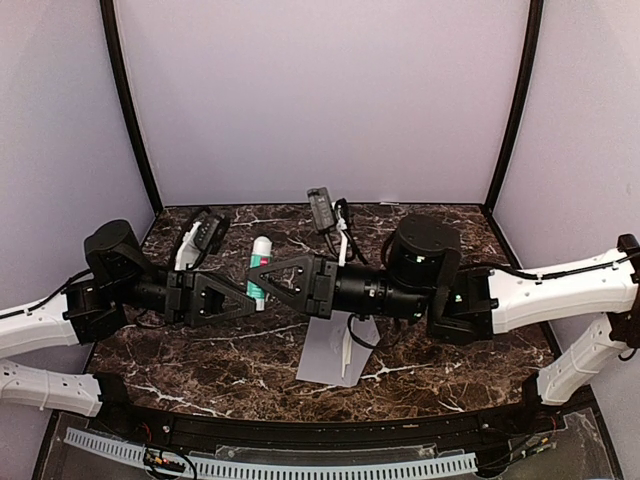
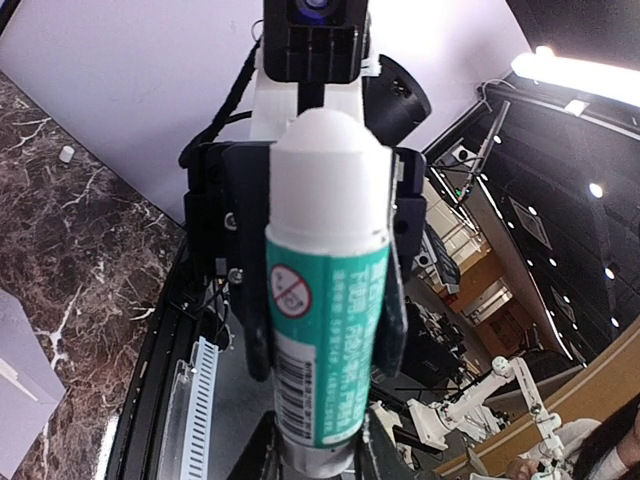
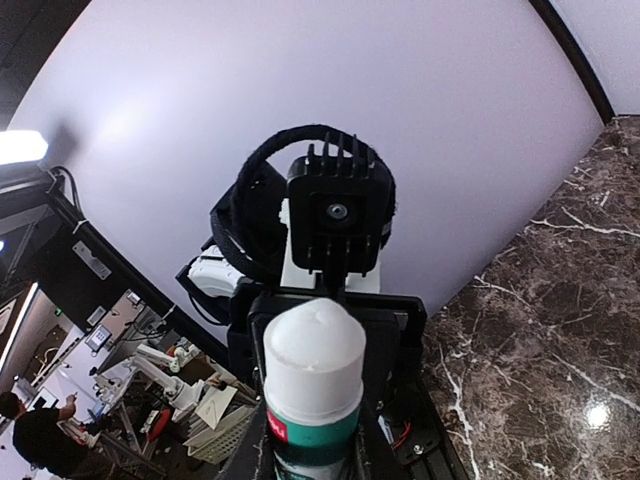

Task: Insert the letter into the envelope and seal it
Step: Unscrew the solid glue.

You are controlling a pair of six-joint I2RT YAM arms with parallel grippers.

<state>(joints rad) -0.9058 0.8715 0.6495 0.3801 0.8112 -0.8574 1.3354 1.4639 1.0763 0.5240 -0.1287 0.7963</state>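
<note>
The glue stick [image 1: 259, 272] wears a green label [image 2: 335, 330] with white lettering too blurred to read, so no brand can be made out. A red circle with a slash [image 2: 290, 290] sits near the label's top and a barcode [image 2: 305, 395] runs below it. The cap [image 2: 325, 160] is plain white and rounded.

Both arms lie stretched inward, level above the dark marble surface [image 1: 450, 370], their wrists pointing at each other. The left claw [image 1: 250, 300] and right claw [image 1: 252, 273] meet tip to tip a little left of centre. The stick lies crosswise between them, cap toward the back wall.

In the left wrist view the right claw's fingers [image 2: 250, 330] press both sides of the tube just under the cap, so that claw is clenched on the stick. The left claw's own tips only graze the bottom edge of its picture, beside the tube's base. It grips the stick too.

The grey envelope [image 1: 322, 360] lies flat on the surface beneath the right wrist. The letter [image 1: 347, 350] shows as a narrow pale strip along the envelope's right side. Whether it is tucked inside or resting on top cannot be told.
</note>
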